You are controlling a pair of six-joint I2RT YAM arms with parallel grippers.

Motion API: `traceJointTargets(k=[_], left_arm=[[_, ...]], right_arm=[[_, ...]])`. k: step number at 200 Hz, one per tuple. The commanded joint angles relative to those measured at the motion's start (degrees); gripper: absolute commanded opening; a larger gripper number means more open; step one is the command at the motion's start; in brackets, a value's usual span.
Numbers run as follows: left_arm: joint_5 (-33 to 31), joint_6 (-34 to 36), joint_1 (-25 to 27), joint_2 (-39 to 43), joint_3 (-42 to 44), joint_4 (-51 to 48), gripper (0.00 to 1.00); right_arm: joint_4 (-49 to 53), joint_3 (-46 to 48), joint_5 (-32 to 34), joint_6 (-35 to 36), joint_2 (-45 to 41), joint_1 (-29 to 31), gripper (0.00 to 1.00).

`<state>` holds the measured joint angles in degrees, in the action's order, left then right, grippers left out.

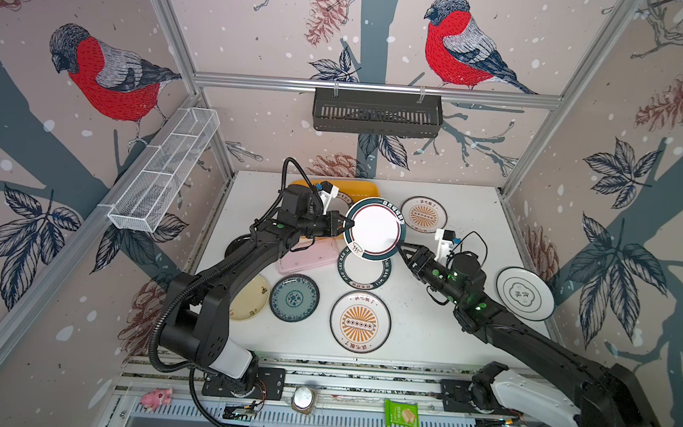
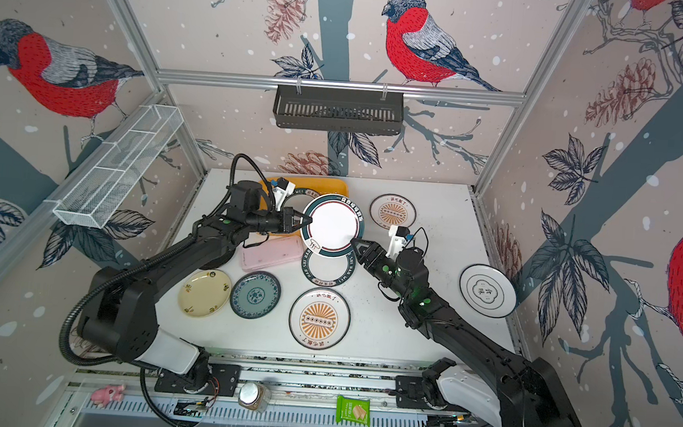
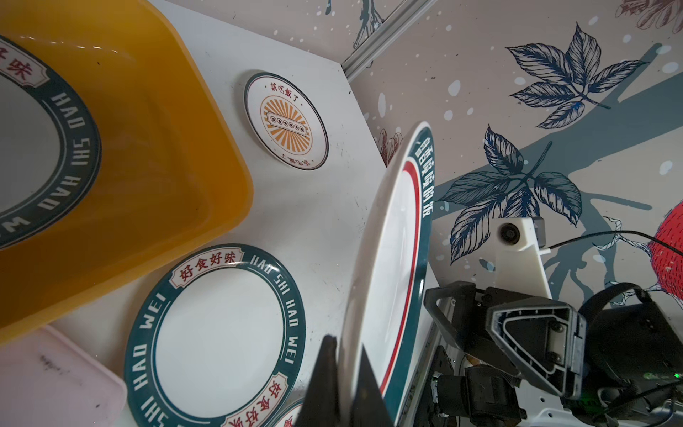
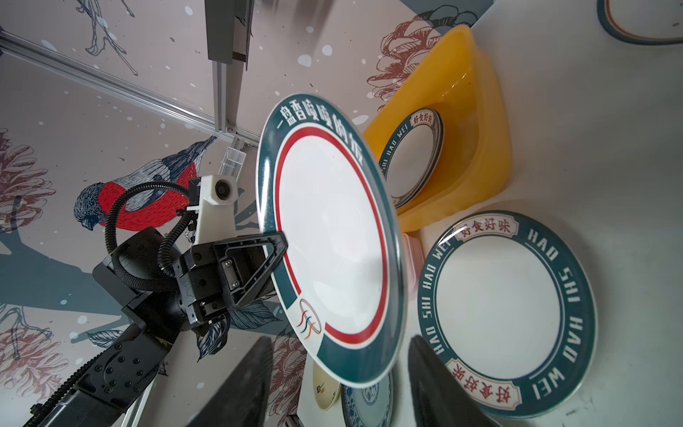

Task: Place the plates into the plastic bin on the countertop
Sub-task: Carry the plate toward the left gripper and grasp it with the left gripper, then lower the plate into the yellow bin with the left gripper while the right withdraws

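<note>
Pinching the edge of a green-rimmed plate (image 1: 375, 229) between the left jaws, tilted above the counter (image 1: 426, 334) near the yellow bin (image 1: 362, 188), with the right jaws spread astride the opposite rim. Probably rigid, glossy, breakable; best gripped deep on the rim.

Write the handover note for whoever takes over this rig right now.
Left pincer: shut on the rim of the red-ringed plate, raised above the countertop.
Right pincer: open at that plate's opposite rim.
Done: one lettered-rim plate lies in the plastic bin.
Left: bin the held plate, then the others on the countertop, at least six, the teal plate among them.
</note>
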<state>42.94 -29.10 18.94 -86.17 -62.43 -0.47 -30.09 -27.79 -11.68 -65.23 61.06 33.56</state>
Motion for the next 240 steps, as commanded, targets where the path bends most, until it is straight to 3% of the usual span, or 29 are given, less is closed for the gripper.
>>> traceJointTargets(k=[1,42,82,127,180,212,240], left_arm=[[0.61,-0.23,-0.61,-0.05,-0.02,2.43,0.02],[-0.21,-0.78,-1.91,-0.14,0.1,2.36,0.02],[-1.26,-0.88,-3.1,-1.05,-0.82,1.14,0.02],[-2.95,-3.23,-5.5,-3.6,-2.5,-0.28,0.02],[0.56,-9.51,-12.43,-10.63,-5.59,1.14,0.02],[-6.52,-3.38,-13.85,-16.93,-13.99,-8.01,0.02],[-7.25,-2.86,-15.08,-22.11,-18.47,-9.08,0.01]], right_arm=[[-2.86,0.5,2.5,1.2,-0.71,-0.08,0.69],[-3.31,1.07,3.26,2.49,-1.73,-0.34,0.91],[-2.38,0.47,4.12,4.27,-2.11,-0.5,0.99],[-1.64,0.41,3.74,5.3,-2.76,-2.17,1.0],[-1.81,2.74,2.72,5.9,-6.04,-5.43,1.0],[-2.43,4.6,2.59,6.25,-8.26,-6.98,1.0],[-2.11,5.7,2.36,6.32,-10.22,-8.29,1.0]])
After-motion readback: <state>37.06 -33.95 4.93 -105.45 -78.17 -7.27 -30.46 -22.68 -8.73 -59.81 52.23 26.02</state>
